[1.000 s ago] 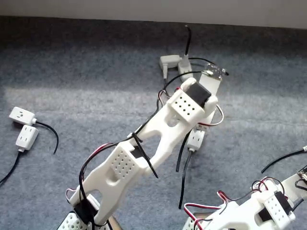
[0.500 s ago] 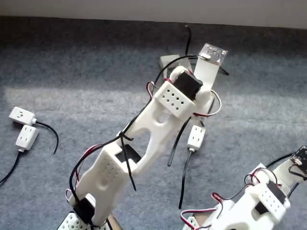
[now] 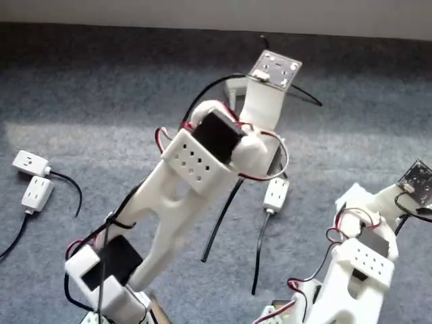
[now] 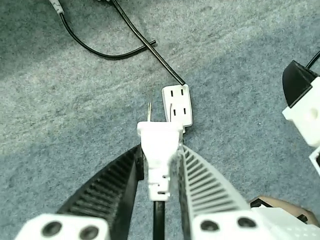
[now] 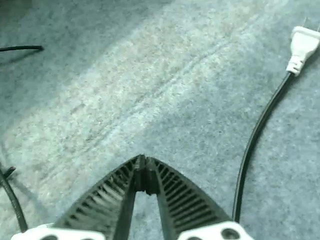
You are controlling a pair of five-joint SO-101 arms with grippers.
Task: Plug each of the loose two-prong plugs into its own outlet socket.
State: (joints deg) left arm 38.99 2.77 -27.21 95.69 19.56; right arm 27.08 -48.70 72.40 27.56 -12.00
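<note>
My left gripper [image 4: 160,150] is shut on a white two-prong plug [image 4: 159,157] with a black cable. The plug's prongs point at a white outlet block [image 4: 177,104] lying on the grey carpet, just short of its slots. In the high view that outlet block [image 3: 275,194] lies beside the left arm [image 3: 202,155] at the middle. My right gripper [image 5: 145,176] is shut with nothing in it, low over bare carpet. A loose white plug [image 5: 304,42] on a black cable lies some way beyond it.
Two more white outlet blocks [image 3: 30,162] [image 3: 38,192] lie together at the left edge. Another white block [image 3: 235,85] shows behind the left arm at the back. Black cables cross the carpet. The right arm [image 3: 364,256] stands at the lower right.
The left arm has lifted and swung its wrist toward the left. The right arm has risen and come further in from the lower right corner.
</note>
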